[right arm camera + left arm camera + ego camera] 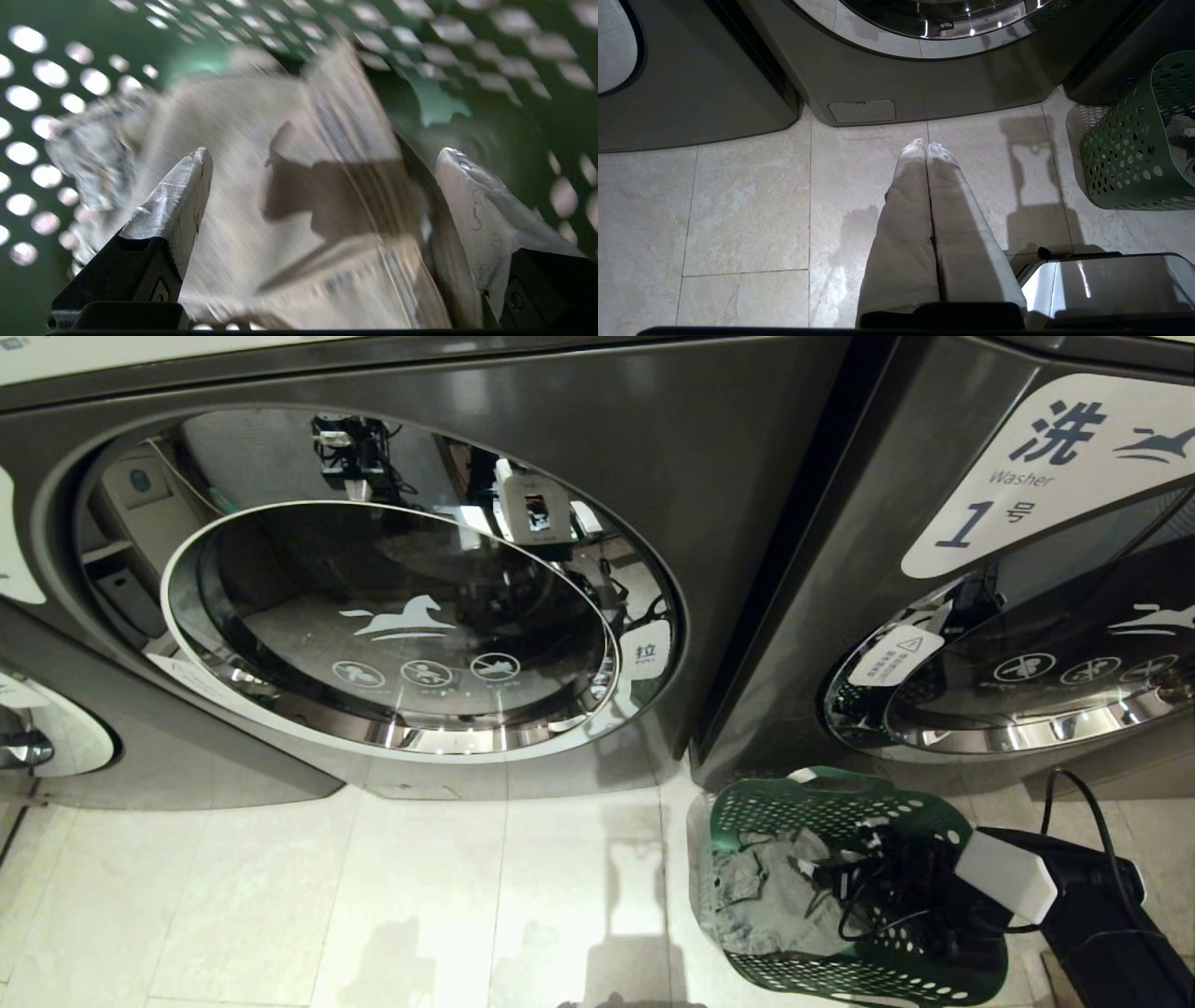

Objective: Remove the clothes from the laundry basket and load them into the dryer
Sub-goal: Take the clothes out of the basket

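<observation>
Our right gripper (322, 186) sits inside the basket (747, 812), jaws apart above the clothes (261, 154). The basket stands on the floor (373, 896) in front of the right machine. Our left gripper (926, 145) hangs parked, jaws together.

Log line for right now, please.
right pincer: open, inside laundry basket over clothes | left pincer: shut, parked above floor | nothing held

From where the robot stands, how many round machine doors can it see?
3. One large door straight ahead, one at the right above the green basket, and an edge of another far left. More may be hidden.
</observation>
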`<state>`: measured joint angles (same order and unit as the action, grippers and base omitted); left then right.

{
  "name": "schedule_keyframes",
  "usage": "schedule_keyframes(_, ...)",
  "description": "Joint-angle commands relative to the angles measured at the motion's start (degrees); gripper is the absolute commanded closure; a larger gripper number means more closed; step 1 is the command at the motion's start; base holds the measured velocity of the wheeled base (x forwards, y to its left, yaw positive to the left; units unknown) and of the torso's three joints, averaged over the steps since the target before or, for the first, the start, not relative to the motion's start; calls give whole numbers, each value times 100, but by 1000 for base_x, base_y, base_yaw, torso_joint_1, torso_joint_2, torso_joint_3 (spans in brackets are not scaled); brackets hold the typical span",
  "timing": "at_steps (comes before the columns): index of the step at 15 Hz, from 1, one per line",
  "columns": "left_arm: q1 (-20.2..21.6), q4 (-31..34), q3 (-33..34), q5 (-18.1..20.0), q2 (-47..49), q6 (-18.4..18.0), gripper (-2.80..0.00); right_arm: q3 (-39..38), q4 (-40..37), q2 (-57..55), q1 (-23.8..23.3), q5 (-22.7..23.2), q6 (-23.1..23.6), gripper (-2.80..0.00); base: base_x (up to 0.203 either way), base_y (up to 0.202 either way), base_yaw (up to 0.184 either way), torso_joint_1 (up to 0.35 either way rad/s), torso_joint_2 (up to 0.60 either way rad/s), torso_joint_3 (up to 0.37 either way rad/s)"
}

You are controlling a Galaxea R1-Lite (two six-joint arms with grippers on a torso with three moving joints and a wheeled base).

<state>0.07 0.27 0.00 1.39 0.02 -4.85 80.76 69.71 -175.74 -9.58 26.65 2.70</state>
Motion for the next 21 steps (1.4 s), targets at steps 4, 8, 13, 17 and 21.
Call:
schedule_keyframes(4, 1, 0, 0, 2, -2, -7, 0, -69, 355, -31, 118, -11, -242, -280, 0, 0, 0, 0, 0, 0)
schedule_keyframes(8, 1, 0, 0, 2, -2, -1, 0, 10, 122, -31, 197, -8, -410, -280, 0, 0, 0, 0, 0, 0)
schedule_keyframes(13, 1, 0, 0, 2, -2, -7, 0, 123, -88, -23, 286, 481, -679, -280, 0, 0, 0, 0, 0, 0)
schedule_keyframes(17, 1, 0, 0, 2, -2, -7, 0, 115, -89, -22, 369, 664, -736, -280, 0, 0, 0, 0, 0, 0)
schedule_keyframes(21, 1, 0, 0, 2, -2, -7, 0, 142, -89, -22, 365, 525, -736, -280, 0, 0, 0, 0, 0, 0)
